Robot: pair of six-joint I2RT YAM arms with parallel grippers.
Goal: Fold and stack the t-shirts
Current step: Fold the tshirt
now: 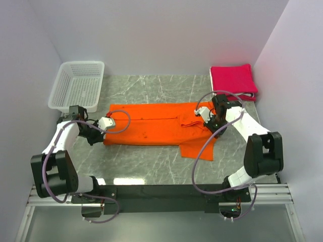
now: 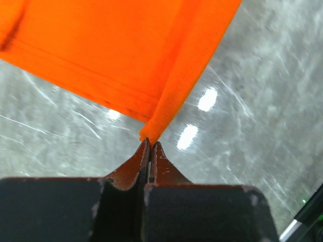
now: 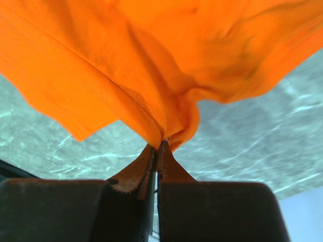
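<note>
Top view: The orange t-shirt [image 1: 151,125] is lying across the middle of the frame on the grey marbled counter [image 1: 151,169], stretched out as a long band running left to right. One flap of the cloth is hanging down towards the lower right of the band, pointing at the bottom of the frame. The arms are reaching in from the lower left and lower right, one meeting each end of the garment.

Left wrist view: The left gripper [image 2: 150,146] is clenching a folded corner of the orange cloth at the centre of the frame, with its jaws pressed together on the fabric. The cloth is fanning out from the pinch towards the top edge, with bare counter showing on both sides.

Right wrist view: The right gripper [image 3: 160,146] is likewise grasping the orange t-shirt, its jaws closing on a bunched, creased fold. The fabric is billowing across the upper half of the frame.

The folded crimson-pink t-shirts [image 1: 233,79] are sitting as a flat stack in the upper right of the top view, apart from the orange garment, with a white layer [image 1: 214,86] showing along the stack's left and lower margins. A white mesh basket [image 1: 78,85] is standing in the upper left.
</note>
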